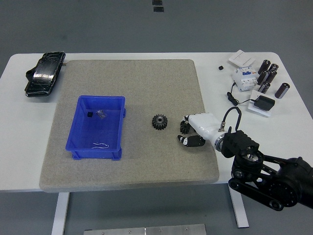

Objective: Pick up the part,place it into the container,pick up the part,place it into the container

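White table on grey floor, bearing a grey felt mat. Blue plastic bin, left on mat, holding small bits. Right hand, white-backed, fingers loosely curled, empty, on mat's right side. Dark gear, on mat between bin and hand, just beside fingertips.

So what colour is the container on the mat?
The container is blue, clearest in the head view.

We seem to be in a lab or workshop: grey floor, white desk, circuit breaker, capacitors, felt mat.
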Robot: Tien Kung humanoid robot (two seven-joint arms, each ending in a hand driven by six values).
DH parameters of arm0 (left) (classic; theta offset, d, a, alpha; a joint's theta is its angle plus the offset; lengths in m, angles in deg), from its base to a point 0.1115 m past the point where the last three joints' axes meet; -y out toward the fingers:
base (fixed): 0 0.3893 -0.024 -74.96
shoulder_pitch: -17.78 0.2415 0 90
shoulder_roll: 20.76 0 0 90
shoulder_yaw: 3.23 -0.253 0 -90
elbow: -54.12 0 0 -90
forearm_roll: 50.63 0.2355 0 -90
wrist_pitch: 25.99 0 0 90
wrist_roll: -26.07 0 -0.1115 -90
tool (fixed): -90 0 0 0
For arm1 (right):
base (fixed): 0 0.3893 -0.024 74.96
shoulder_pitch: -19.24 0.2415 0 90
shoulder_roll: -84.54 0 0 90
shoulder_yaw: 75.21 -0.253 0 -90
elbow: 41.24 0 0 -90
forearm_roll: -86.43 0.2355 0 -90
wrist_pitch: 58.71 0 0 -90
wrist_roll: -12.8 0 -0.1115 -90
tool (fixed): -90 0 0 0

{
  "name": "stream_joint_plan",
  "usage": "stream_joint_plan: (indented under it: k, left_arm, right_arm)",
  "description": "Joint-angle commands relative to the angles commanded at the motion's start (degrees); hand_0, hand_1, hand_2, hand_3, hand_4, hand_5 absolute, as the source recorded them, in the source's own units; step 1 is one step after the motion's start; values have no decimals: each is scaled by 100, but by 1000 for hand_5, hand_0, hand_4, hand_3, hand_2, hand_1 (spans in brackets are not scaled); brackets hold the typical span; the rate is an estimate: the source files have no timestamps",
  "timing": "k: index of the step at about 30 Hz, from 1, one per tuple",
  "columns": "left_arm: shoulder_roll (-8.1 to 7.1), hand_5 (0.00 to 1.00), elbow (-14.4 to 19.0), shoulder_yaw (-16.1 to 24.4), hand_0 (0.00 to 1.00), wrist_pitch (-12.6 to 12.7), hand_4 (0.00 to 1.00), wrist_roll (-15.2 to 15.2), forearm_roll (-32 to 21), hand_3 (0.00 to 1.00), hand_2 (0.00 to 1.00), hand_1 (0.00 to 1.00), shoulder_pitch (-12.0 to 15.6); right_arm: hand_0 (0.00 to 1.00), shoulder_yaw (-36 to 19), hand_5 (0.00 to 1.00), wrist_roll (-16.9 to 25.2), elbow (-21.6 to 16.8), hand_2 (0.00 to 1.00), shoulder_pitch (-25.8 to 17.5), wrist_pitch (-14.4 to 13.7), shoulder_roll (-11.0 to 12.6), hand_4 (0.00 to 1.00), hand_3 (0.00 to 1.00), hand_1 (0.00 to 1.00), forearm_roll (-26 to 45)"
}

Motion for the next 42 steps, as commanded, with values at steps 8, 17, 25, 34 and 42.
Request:
stream_joint_plan:
  k: [8,17,25,34,42]
  left_arm:
    - [0,256,-1,-11,681,-1,655,-6,-10,585,607,635,-5]
    - [-1,255,2,-8,681,0,655,-2,-5,585,607,636,3]
    - [-6,255,3,-15,681,2,655,-6,-15,585,607,635,4]
    - [-10,256,4,-30,681,6,655,-16,-41,585,607,635,8]
    - [-9,256,6,-31,681,11,655,-17,-53,585,607,635,15]
  right_arm:
    - [270,43,385,77,50,397,24,-172,-33,518,672,433,-2]
    - [253,87,326,117,105,380,24,-373,-46,463,673,431,-72]
    - [246,140,192,91,149,364,17,-512,-51,297,673,452,-201]
    - [245,220,182,76,189,363,21,-570,-54,294,669,453,-281]
    - [248,215,176,52,-122,362,137,-661,-49,299,666,454,-429]
